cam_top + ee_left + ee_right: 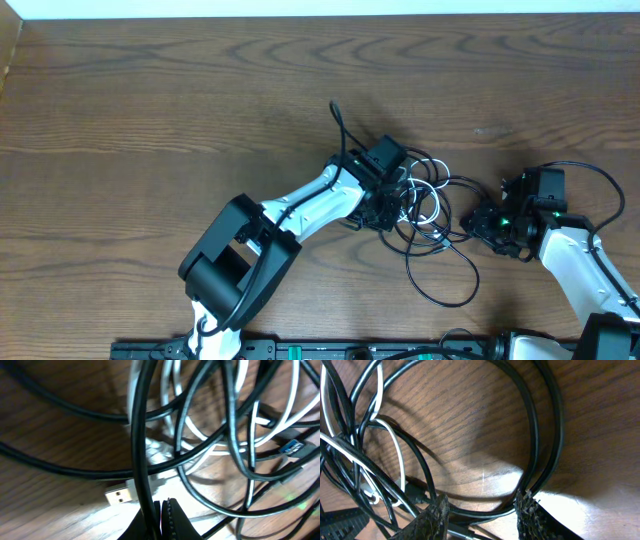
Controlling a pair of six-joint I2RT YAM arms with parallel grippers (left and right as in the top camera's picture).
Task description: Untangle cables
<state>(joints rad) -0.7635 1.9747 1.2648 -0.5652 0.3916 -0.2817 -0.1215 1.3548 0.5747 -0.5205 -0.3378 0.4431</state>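
Ribbed fingers (434,520) of the right gripper (482,500) are standing moderately apart, straddling two black loops at the right edge of the cables (430,215), which are lying tangled on the wooden table (150,100). Over the tangle's left side, the left gripper (163,512) is pressing its jaws fully together, with one black cord running down against them; whether it is pinched is unclear.

I have the cables (432,205) heaped on the table (150,100) right of centre, between my grippers: left gripper (398,200) over the heap's left edge, right gripper (478,222) just beside its right edge. One loop trails from the heap toward the near edge of the table
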